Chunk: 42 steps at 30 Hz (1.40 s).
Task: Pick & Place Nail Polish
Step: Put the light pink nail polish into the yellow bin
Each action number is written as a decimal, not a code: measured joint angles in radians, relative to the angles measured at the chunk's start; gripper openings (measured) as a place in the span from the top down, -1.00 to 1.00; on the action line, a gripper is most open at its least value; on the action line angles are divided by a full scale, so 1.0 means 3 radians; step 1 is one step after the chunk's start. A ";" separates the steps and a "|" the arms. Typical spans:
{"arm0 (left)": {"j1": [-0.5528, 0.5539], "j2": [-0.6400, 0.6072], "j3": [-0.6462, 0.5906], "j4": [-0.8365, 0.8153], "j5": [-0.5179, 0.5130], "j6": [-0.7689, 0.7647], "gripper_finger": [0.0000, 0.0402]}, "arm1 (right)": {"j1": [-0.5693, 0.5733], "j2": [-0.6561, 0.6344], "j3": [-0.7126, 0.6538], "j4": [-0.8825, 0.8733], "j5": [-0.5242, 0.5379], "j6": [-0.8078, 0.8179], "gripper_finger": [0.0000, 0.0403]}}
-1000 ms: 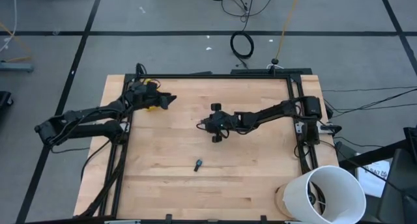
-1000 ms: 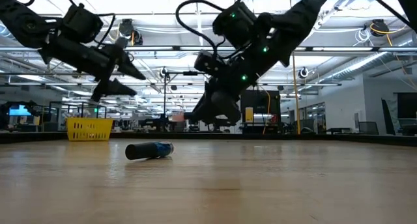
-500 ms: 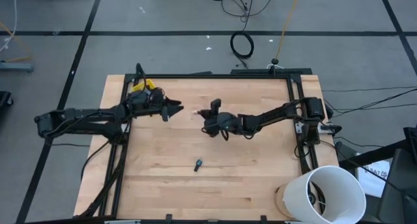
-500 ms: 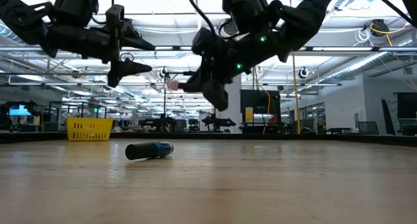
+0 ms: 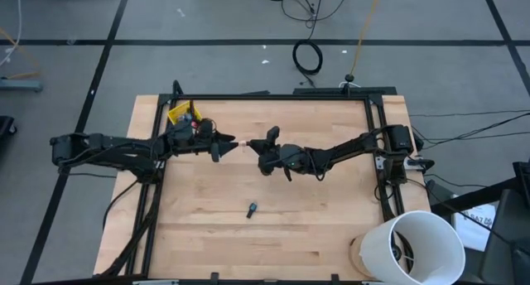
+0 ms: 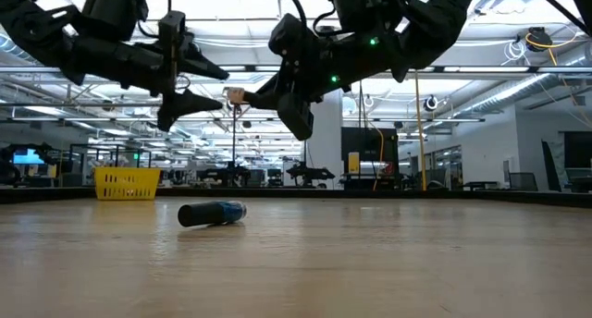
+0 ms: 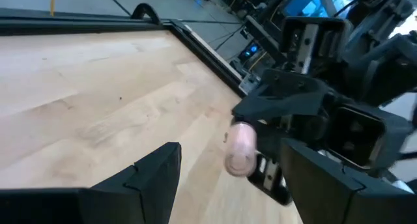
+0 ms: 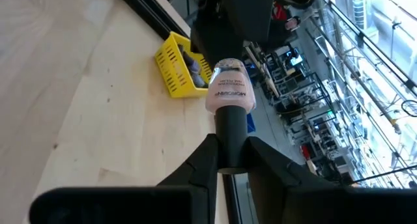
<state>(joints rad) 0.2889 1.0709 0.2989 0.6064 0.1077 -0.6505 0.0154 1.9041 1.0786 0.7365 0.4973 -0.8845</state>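
Note:
A pale pink nail polish bottle (image 8: 228, 87) with a dark cap is held up in the air over the table's middle by my right gripper (image 8: 229, 154), which is shut on it and points level toward the table's left. My left gripper (image 5: 225, 143) faces it, open, its fingertips (image 6: 218, 75) just short of the bottle (image 6: 236, 96). A blue nail polish bottle (image 5: 252, 209) lies on its side on the table, nearer the front edge. The yellow bin (image 5: 179, 113) stands at the far left with bottles in it. My right gripper pinches the pink bottle's dark cap (image 8: 229, 129) between its two fingers. The fingers run level and along the bottle, coming from the table's right. The bottle sticks out past the fingertips, glass end toward my left gripper, lifted clear of the table.
A white bucket (image 5: 418, 243) stands off the table's near right corner. Black frame rails (image 5: 378, 152) run along the table's left, right and far edges. The wood (image 5: 315, 210) around the blue bottle is bare.
My left gripper has swung from over the yellow bin toward the table's right, up to the pink bottle, staying open. My right gripper has risen, rolled and tipped from slanting down to level, carrying the pink bottle up with it.

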 joint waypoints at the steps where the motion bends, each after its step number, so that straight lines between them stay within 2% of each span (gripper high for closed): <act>1: -0.0007 0.0094 0.0000 0.0113 -0.0012 0.0001 -0.28 | 0.0000 0.0000 0.0000 0.0002 0.0001 0.0001 0.76; 6: -0.0014 0.0478 0.0068 0.0627 0.0150 -0.0008 -0.28 | -0.0001 0.0000 0.0000 0.0001 0.0000 0.0033 0.76; 18: -0.0149 0.1111 0.0567 0.0578 0.0440 0.0162 -0.28 | 0.0003 0.0000 0.0000 -0.0036 -0.0003 0.0041 0.76; 24: -0.0151 0.1152 0.0631 0.0569 0.0426 0.0189 -0.28 | 0.0001 -0.0005 0.0000 -0.0021 0.0027 0.0042 0.76; 29: -0.0152 0.1152 0.0636 0.0565 0.0406 0.0426 -0.28 | 0.0000 -0.0005 0.0000 -0.0002 0.0095 0.0041 0.76; 42: -0.0155 0.1151 0.0637 0.0550 0.0368 0.0416 -0.27 | -0.0003 -0.0004 0.0000 -0.0007 0.0175 0.0029 0.76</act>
<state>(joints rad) 0.2424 1.4163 0.4900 0.7715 0.2180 -0.5257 0.0147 1.9030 1.0786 0.7346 0.5499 -0.8757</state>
